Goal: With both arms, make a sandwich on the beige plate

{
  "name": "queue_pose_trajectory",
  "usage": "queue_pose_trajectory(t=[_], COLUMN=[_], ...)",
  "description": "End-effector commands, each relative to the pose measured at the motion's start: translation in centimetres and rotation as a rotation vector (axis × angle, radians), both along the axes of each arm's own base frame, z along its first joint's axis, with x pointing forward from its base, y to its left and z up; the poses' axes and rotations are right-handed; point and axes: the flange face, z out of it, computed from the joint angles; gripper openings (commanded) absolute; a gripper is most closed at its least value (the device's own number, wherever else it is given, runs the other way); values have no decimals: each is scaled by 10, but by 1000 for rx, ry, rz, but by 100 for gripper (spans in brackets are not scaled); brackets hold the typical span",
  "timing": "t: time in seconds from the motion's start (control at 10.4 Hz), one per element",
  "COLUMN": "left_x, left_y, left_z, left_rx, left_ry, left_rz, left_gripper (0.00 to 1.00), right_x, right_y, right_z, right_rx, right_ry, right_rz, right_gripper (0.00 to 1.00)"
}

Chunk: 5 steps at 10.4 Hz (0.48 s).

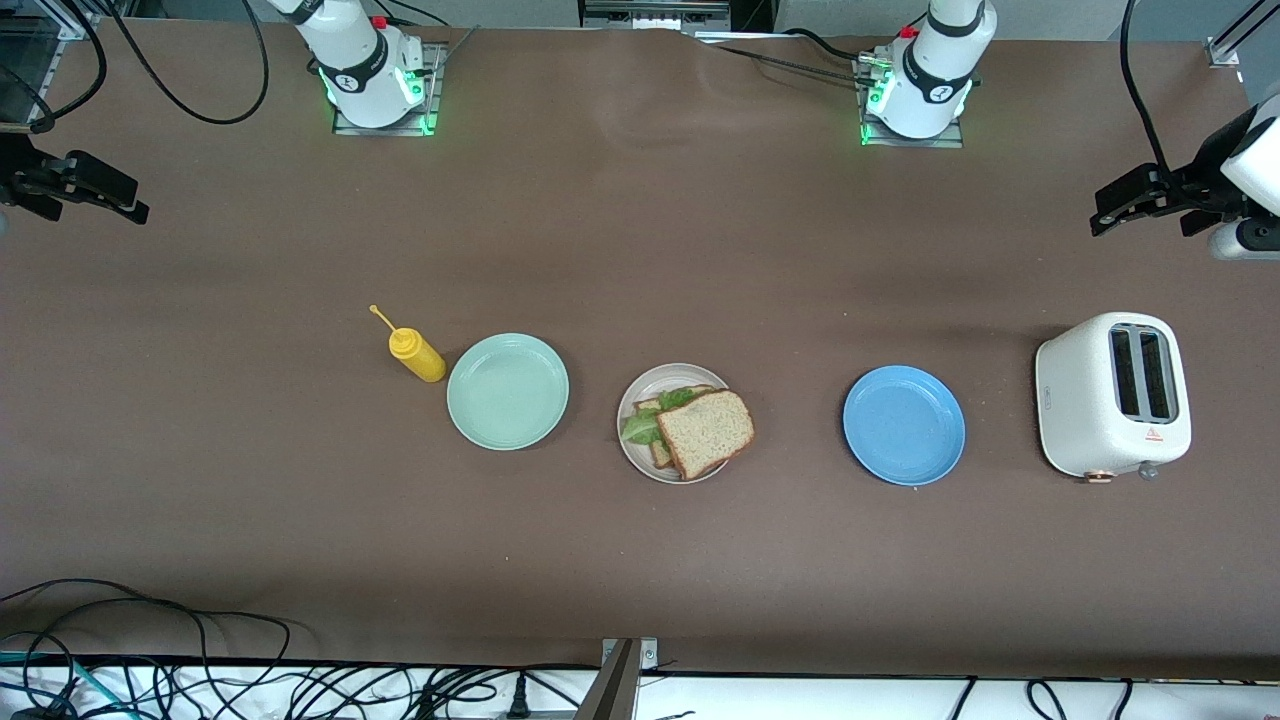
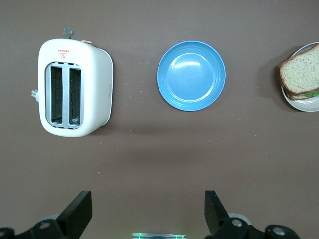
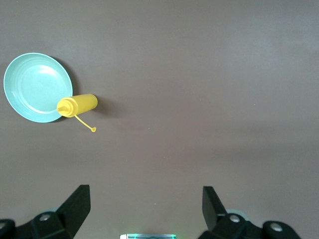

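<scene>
Nearby, mint-green plate (image 1: 508,391) and blue plate (image 1: 904,425) flank the sandwich (image 1: 700,432); both tools spread, empty.

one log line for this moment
sandwich: assembled on beige plate | left gripper: open, waiting | right gripper: open, waiting

We note: matt brown table (image 1: 640,230); glossy blue plate (image 2: 191,75); smooth white toaster (image 2: 75,94); grainy bread (image 1: 705,432).

The 2 white arms with black joints wait raised at the table's ends, the left black two-finger gripper (image 2: 146,211) and right black two-finger gripper (image 3: 144,209) both spread wide, empty.
</scene>
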Motion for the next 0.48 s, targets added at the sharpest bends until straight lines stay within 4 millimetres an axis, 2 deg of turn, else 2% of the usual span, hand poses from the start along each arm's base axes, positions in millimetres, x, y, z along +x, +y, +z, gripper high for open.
queue_pose_trajectory(t=[0.0, 0.39], left_x=[2, 3], left_y=[3, 4], left_z=[2, 2], left_rx=[-7, -12], left_ry=[-11, -11], left_rz=[-24, -71], left_gripper=[100, 100], right_x=[-7, -7], right_y=[1, 2], right_z=[7, 7], right_rx=[14, 7], right_ry=[2, -1], right_rz=[-10, -7], right_gripper=[100, 100])
